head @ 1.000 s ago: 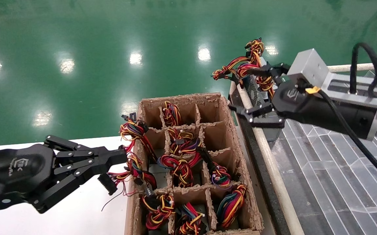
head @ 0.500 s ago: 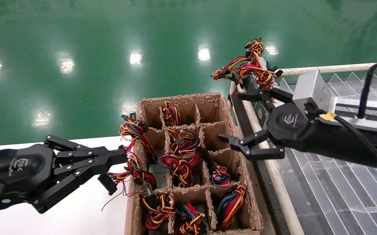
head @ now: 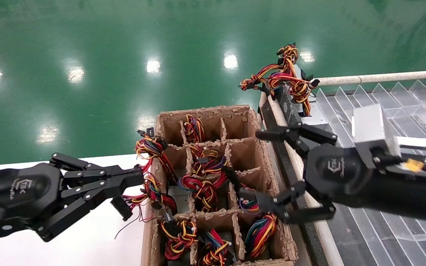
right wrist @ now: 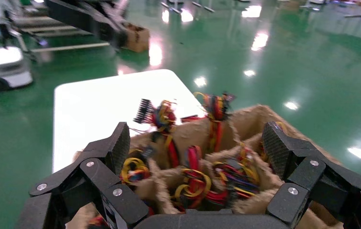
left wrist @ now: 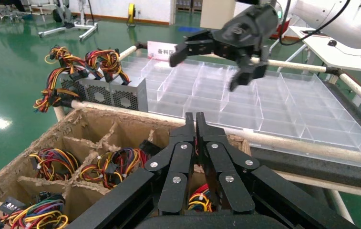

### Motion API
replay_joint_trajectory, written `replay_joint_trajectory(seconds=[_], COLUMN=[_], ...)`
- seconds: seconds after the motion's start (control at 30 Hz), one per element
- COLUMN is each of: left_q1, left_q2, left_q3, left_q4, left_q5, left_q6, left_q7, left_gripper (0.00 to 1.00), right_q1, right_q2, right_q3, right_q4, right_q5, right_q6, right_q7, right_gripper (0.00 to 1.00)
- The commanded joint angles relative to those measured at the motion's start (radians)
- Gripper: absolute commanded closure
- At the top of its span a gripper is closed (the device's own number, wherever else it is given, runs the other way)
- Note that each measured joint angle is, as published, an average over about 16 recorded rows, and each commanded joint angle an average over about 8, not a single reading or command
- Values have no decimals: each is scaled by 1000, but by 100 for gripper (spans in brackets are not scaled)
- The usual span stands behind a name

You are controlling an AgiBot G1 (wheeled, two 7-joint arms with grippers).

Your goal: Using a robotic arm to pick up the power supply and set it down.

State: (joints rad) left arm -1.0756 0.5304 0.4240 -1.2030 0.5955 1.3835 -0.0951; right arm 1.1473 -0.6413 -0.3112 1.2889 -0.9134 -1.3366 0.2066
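A grey power supply (head: 289,106) with a perforated face and a red, yellow and orange wire bundle (head: 283,75) stands on the far left corner of the clear tray; the left wrist view shows this power supply (left wrist: 106,93) too. The robotic arm's right gripper (head: 260,167) hangs open and empty over the right side of the cardboard box, nearer to me than the supply and apart from it. In its own view the right gripper (right wrist: 197,142) frames wire-filled compartments. My left gripper (head: 139,177) is shut at the box's left wall, tips against a hanging wire bundle (head: 150,186).
The cardboard box (head: 205,110) has several compartments holding wired supplies. The clear divided tray (head: 346,107) lies to its right behind a pale rail (head: 375,78). A white table (head: 87,244) lies under the left arm. Green floor is beyond.
The right gripper has let go of the power supply on the tray corner and drawn back toward me and left, over the box, jaws wide. The left arm has not moved.
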Motion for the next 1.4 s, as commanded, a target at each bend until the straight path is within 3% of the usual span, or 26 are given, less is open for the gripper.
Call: replay_joint_trajectory(seconds=[0.03, 0.6, 1.4], left_q1=[0, 0, 0], left_q2=[0, 0, 0], left_q3=[0, 0, 0], left_q4=[0, 0, 0], left_q5=[0, 0, 0], left_q6=[0, 0, 0], left_q7=[0, 0, 0], left_gripper=[0, 0, 0], right_q1=[-10, -77, -75], right_q2=[4, 32, 31], right_q3=[4, 34, 33], right_q4=[-1, -5, -5], right_q5=[24, 196, 187], right_q6=[-21, -169, -162], right_q7=[-2, -20, -20], right_gripper=[0, 0, 0])
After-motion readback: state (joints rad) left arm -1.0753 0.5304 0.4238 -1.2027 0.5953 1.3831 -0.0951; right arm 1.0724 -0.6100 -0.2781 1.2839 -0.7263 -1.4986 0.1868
